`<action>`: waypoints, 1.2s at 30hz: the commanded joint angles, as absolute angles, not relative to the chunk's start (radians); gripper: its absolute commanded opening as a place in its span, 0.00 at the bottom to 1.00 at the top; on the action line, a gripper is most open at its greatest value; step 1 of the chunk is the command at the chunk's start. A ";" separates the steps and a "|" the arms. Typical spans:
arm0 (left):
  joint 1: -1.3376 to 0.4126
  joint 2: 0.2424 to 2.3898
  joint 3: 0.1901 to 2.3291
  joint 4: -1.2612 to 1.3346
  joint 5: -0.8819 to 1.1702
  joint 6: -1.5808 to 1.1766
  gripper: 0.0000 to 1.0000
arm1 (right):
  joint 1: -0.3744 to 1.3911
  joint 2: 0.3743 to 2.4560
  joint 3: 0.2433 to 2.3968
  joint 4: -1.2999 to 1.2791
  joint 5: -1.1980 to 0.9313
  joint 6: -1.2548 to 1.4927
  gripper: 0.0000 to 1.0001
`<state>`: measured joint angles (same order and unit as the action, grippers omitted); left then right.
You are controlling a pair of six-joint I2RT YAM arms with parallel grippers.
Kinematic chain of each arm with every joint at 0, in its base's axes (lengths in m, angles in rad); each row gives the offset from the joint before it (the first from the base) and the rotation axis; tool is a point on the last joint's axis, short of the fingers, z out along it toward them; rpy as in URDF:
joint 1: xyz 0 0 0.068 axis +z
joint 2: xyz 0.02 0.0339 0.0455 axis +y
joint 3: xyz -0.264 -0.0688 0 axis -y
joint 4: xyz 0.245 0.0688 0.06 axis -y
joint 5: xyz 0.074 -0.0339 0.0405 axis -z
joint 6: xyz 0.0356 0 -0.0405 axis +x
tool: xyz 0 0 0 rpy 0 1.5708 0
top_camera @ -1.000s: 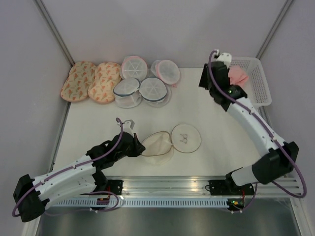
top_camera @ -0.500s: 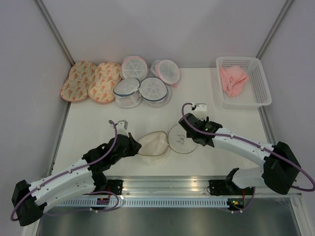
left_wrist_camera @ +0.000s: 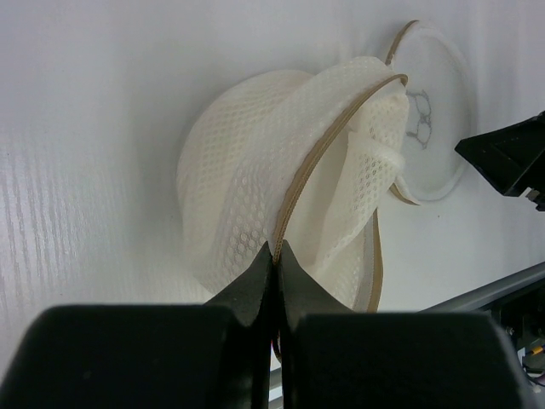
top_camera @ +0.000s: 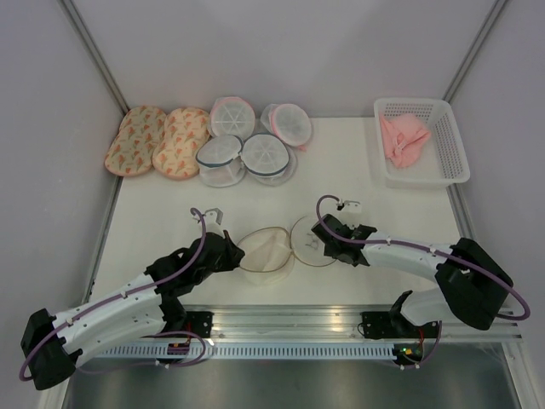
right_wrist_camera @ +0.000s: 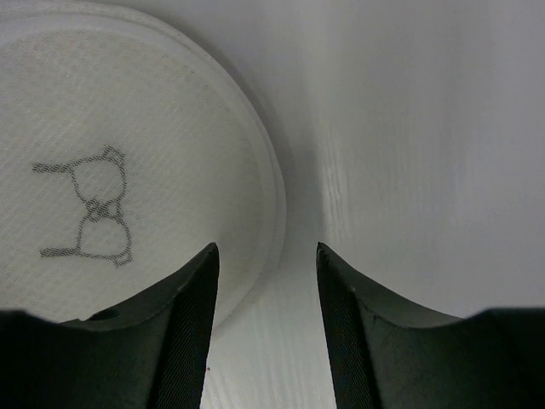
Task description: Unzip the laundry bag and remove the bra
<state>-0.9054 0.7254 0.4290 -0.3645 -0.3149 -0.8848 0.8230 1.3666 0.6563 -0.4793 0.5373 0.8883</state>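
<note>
1. Two pale lilac-grey walls (top_camera: pixel 281 51) close in the left and far sides, with a slanted metal post (top_camera: pixel 89 43) at the left corner. They enclose a white table (top_camera: pixel 153 213).
2. Far left on the table, two orange-patterned pouches (top_camera: pixel 157 141) lie touching side by side against the back wall.
3. Low on the left, the left gripper (top_camera: pixel 232 253) reaches in from the near edge. Its fingers are pressed together on the tan rim of the laundry bag (top_camera: pixel 266 249), and the left wrist view shows mesh bunched just above the pinch.
4. Behind that, at the back centre, four white mesh pouches (top_camera: pixel 251 141) crowd together. The two with pink rims lie behind the two with grey-blue rims.
5. Mid-table, the bag lies unzipped in two parts. The domed mesh half sits on the left. The flat round face with the black scribble mark (top_camera: pixel 318 240) lies just beside it on the right.
6. The right gripper (top_camera: pixel 328 247) is low over the right edge of that face with its fingers apart. In the wrist view the rim runs between them, and I cannot tell whether they touch it.
7. At the far right corner, a white basket (top_camera: pixel 451 145) holds the bra (top_camera: pixel 402 139), a crumpled pink heap well apart from the bag.
8. Along the near edge runs a metal rail (top_camera: pixel 289 319) carrying both arm bases.
</note>
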 commanded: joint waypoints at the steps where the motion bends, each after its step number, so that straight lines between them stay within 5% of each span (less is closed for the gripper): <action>1: -0.907 0.724 0.456 -0.339 -0.336 -0.900 0.02 | 0.827 1.414 0.649 -0.381 0.514 0.923 0.54; 10: -0.907 0.707 0.451 -0.339 -0.330 -0.897 0.02 | 0.828 1.505 0.627 -0.373 0.518 0.940 0.33; 14: -0.907 0.706 0.449 -0.341 -0.328 -0.896 0.02 | 0.828 1.471 0.623 -0.396 0.532 0.951 0.00; 26: -0.907 0.722 0.448 -0.319 -0.334 -0.908 0.02 | 0.867 1.194 0.824 -0.417 0.505 0.625 0.00; 32: -0.907 0.726 0.443 -0.269 -0.337 -0.900 0.02 | 0.882 1.167 0.896 -0.282 0.272 0.514 0.00; 36: -0.907 0.729 0.449 -0.265 -0.337 -0.899 0.02 | 0.882 1.260 0.997 -0.461 0.452 0.603 0.08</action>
